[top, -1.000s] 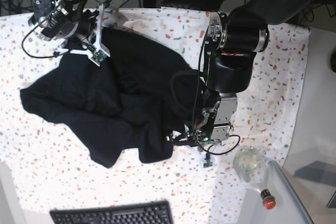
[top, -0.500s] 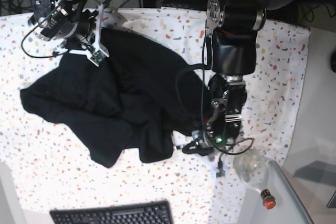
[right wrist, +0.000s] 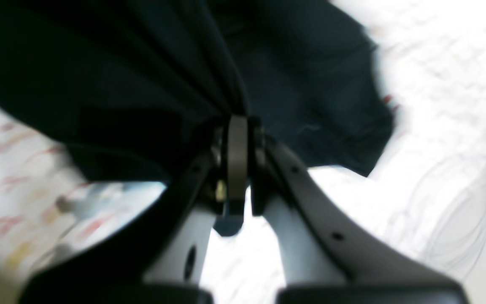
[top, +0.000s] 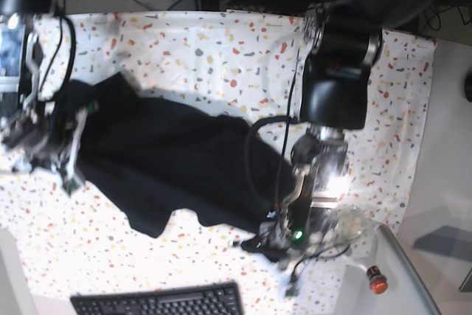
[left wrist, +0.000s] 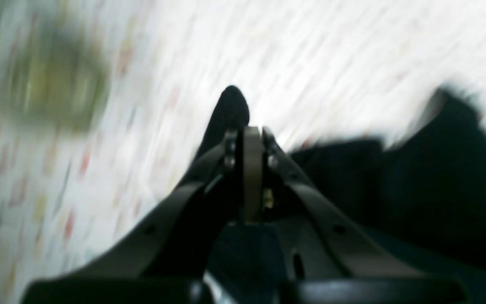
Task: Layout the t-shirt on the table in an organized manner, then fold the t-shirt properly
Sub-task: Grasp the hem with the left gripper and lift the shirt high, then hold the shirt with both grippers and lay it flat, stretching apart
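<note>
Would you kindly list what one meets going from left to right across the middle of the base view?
Right gripper → t-shirt → left gripper → clear glass dome → red button.

Both arms low, spread apart in base view. Left gripper (left wrist: 249, 139) jaws pressed together, dark cloth pinched between. Right gripper (right wrist: 236, 128) jaws likewise clamped, cloth bunched at tips.
</note>
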You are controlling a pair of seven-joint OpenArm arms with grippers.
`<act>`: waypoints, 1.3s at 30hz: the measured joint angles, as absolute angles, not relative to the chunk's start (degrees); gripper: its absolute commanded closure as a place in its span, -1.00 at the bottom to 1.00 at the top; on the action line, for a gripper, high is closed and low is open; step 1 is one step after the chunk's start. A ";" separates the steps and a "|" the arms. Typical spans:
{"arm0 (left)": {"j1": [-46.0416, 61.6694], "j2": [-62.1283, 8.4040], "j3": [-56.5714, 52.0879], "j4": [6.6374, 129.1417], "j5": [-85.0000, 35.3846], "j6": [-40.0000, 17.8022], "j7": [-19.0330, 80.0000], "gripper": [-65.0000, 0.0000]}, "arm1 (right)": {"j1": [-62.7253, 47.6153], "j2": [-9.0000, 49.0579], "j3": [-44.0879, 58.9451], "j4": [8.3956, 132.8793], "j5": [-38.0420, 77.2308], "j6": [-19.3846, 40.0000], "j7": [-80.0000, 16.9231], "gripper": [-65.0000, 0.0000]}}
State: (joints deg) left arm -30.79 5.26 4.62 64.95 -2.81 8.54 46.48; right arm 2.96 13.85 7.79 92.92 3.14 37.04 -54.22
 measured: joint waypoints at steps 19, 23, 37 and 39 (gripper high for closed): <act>-55.70 4.29 4.60 54.33 -25.56 7.84 37.76 1.00 | 40.38 31.75 -0.58 78.83 4.58 37.32 -47.77 1.00; -40.60 0.03 4.67 75.31 -24.91 11.75 46.17 1.00 | 24.45 29.34 5.39 97.08 4.86 37.17 -53.63 1.00; 0.82 -10.90 5.48 90.72 -20.82 16.03 43.11 1.00 | -14.17 6.46 9.98 94.41 2.50 34.94 -45.43 1.00; 2.55 -11.49 5.30 90.04 -18.98 15.64 41.10 1.00 | -15.75 6.28 10.15 93.43 2.81 32.58 -43.40 1.00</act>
